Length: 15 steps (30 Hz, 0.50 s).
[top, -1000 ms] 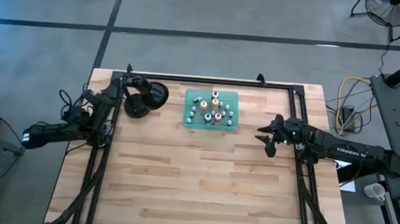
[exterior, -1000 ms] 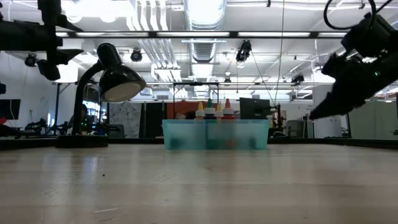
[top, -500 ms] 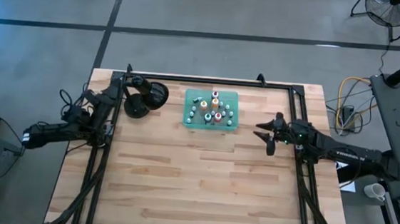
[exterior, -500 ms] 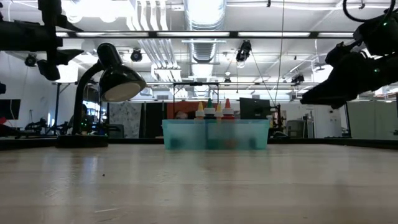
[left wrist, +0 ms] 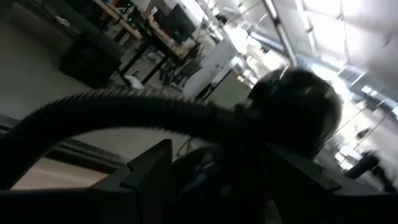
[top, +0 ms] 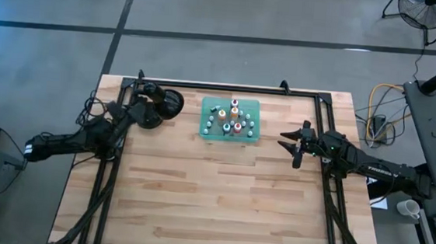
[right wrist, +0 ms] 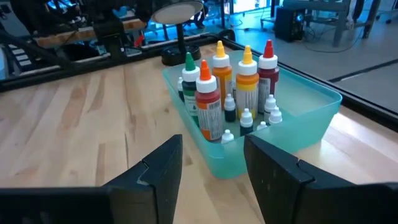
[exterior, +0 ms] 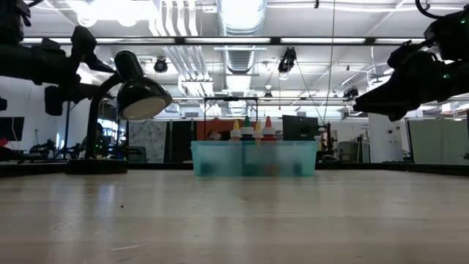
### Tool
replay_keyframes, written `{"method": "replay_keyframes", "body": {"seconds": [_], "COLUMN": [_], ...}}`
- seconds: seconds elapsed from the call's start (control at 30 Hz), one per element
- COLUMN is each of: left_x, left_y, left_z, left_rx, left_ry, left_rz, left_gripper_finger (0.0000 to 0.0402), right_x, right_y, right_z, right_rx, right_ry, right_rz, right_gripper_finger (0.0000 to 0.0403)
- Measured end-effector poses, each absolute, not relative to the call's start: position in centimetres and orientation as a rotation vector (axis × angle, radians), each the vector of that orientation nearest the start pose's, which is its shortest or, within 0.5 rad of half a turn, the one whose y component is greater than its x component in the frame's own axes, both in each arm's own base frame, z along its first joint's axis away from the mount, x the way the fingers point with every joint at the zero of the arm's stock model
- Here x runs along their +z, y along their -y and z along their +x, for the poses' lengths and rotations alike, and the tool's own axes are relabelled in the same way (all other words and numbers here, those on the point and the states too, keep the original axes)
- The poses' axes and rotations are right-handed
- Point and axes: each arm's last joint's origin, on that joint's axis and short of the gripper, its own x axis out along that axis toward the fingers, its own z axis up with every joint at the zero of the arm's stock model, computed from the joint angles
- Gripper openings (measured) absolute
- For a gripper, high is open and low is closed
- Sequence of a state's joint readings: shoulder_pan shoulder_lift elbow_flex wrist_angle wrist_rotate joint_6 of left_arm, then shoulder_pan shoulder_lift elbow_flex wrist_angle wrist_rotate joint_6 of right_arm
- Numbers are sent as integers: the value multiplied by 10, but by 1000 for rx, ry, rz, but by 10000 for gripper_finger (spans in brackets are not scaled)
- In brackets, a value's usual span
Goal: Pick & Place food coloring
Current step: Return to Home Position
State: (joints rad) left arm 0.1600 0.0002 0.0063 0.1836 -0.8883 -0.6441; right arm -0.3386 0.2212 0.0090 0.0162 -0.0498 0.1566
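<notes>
The food coloring bottles (top: 232, 117) stand upright on their bases, except one small one on its side, in a translucent green tray (top: 206, 105) at the table's far middle. In the right wrist view the bottles (right wrist: 224, 81) have green, orange, yellow and red caps, with several tiny white-capped ones among them. My right gripper (top: 285, 143) hovers open to the right of the tray, pointing at it, and touches nothing; its fingers frame the tray (right wrist: 292, 124) in its wrist view. My left gripper (top: 135, 109) is open beside the black desk lamp (top: 156, 109). I cannot tell whether it touches the lamp.
The black desk lamp, with its round base and its head (exterior: 143, 99), stands just left of the tray (exterior: 253, 158). A black frame runs along the table's far, left and right edges. Bare wood lies nearer than the tray.
My right gripper has tipped up a little to nearly level and has risen slightly, staying open. My left gripper has swung away from the far edge and down toward the lamp's base. The bottles and tray have kept still.
</notes>
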Motion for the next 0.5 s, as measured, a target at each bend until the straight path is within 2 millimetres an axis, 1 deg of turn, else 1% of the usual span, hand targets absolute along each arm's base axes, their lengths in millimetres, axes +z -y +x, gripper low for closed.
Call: {"method": "replay_keyframes", "body": {"seconds": [0.17,0.5], "left_x": [174,173], "left_y": [-35,-32], "left_z": [82,83], "left_rx": [963,933], "left_ry": [433,404], "left_rz": [-625,-617], "left_gripper_finger": [220,220], "right_x": [149,149], "right_y": [35,35], "right_z": [104,104], "right_rx": [-303,-303], "right_ry": [-173,-174], "right_rz": [194,194], "right_gripper_finger": [164,164]}}
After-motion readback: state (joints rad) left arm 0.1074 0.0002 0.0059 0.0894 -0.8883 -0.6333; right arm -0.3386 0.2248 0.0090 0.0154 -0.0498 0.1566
